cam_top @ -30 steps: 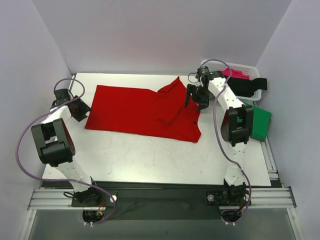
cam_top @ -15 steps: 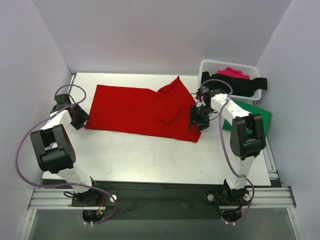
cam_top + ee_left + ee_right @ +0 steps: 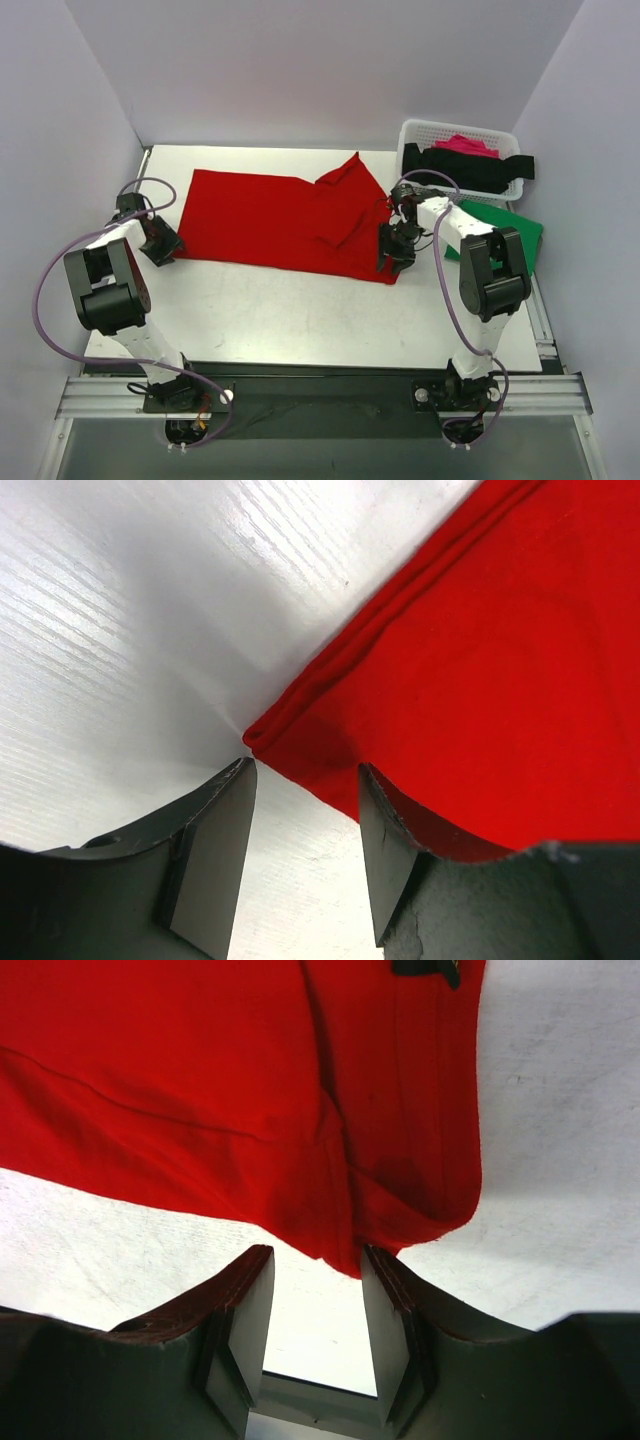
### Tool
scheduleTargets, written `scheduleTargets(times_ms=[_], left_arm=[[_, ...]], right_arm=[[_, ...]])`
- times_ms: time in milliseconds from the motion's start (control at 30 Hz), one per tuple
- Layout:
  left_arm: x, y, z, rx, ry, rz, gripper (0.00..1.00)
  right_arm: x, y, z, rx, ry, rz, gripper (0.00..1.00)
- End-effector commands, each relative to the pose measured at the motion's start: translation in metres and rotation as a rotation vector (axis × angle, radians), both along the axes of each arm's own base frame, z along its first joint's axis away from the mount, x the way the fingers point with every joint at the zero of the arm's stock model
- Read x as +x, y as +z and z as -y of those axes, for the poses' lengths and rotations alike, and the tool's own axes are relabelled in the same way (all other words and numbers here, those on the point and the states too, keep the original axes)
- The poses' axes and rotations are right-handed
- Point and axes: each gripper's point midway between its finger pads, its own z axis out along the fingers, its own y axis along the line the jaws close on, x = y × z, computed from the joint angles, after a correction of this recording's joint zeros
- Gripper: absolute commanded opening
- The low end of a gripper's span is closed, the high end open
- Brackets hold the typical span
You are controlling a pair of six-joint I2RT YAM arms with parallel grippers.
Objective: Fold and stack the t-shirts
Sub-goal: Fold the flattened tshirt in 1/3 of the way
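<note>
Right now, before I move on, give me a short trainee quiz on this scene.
1. True or false: the left gripper and right gripper are both open, each at a near corner of the red t-shirt.
2. Fill in: the white lattice basket holds a black t-shirt and a ___ one.
3. The green t-shirt lies: A in the basket; B at the table's right edge; C under the red t-shirt.
Key: 1 true; 2 pink; 3 B.

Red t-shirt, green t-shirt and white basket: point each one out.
red t-shirt (image 3: 265,215), top external view, middle of its body.
green t-shirt (image 3: 532,238), top external view, exposed right part.
white basket (image 3: 420,133), top external view, far left wall.
</note>
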Motion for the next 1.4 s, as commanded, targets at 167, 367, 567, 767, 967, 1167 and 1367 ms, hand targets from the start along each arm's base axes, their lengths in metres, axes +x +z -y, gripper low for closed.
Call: scheduleTargets(times_ms=[167,367,567,767,967,1167,1367], left_arm=[[0.006,-0.014,0.004,-0.027,-0.037,0.008,0.55],[0.013,-0.018,0.006,-0.049,-0.038,0.024,0.43],[0.015,-0.023,0.008,-0.060,-0.038,0.020,0.32],[0.018,-0.028,0.006,-0.058,-0.046,0.011,0.13],[0.020,-0.029,0.000,-0.032,-0.061,-0.007,0.00],[0.019,-0.023,-0.008,0.020,-0.085,-0.014,0.00],[0.017,-0.018,-0.014,0.051,-0.098,-0.013,0.00]], right_arm=[[-0.009,-0.003,0.004,-0.038,-0.009,-0.022,0.38],[-0.017,-0.005,0.007,-0.046,-0.007,-0.036,0.36],[-0.021,-0.007,0.009,-0.051,-0.006,-0.044,0.34],[-0.021,-0.011,0.009,-0.057,0.002,-0.054,0.26],[-0.022,-0.010,0.015,-0.079,0.016,-0.063,0.01],[-0.020,0.000,0.025,-0.133,0.061,-0.058,0.00],[-0.024,0.004,0.034,-0.177,0.115,-0.079,0.00]])
